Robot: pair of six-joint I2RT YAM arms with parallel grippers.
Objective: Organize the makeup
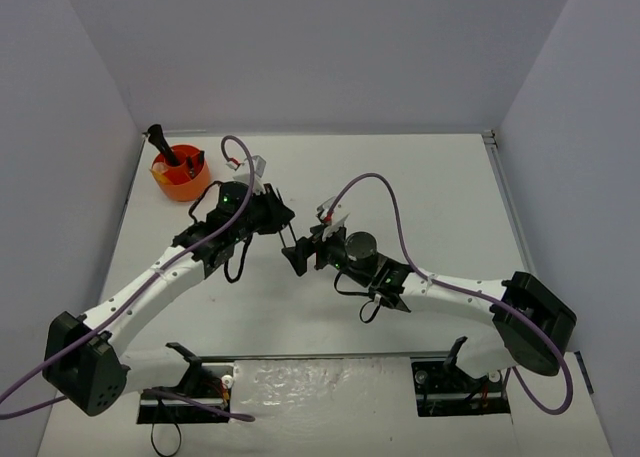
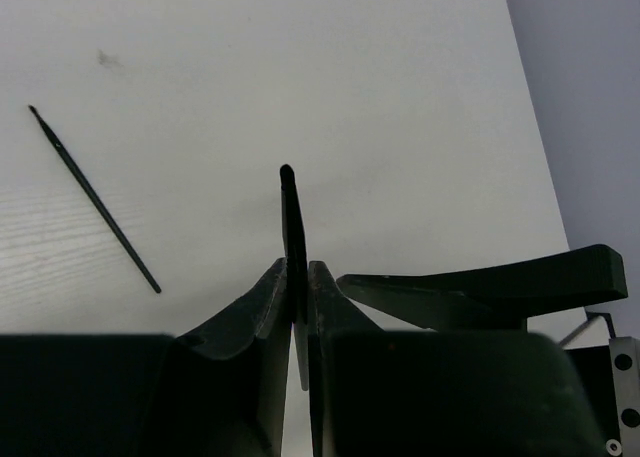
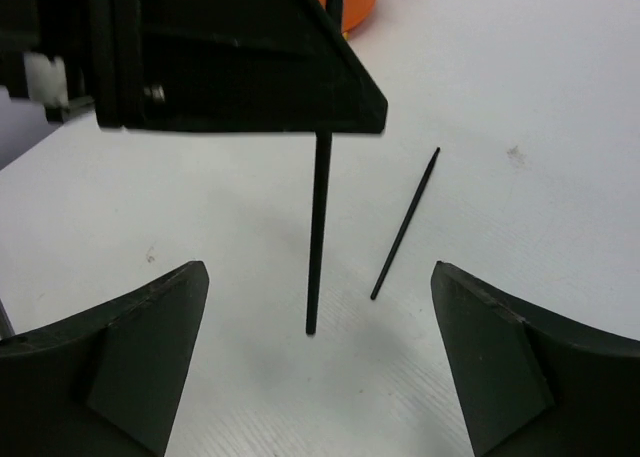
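Two thin black pencils: left tool [image 2: 296, 277] pinches the upright pencil [image 2: 290, 212]; loose pencil [image 2: 95, 199] lies flat; right tool [image 3: 318, 275] gapes empty.

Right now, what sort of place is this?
Probably a robot test cell, not a home: a plain white table boxed in by blank walls, with a left arm and right arm bolted at its near edge.

Left gripper [image 2: 297, 282] is clamped on a thin black pencil [image 2: 290, 217] hanging tip-down over the table [image 1: 430, 177], while right gripper [image 3: 315, 277] sits high over the table, fingers spread wide, facing that pencil.
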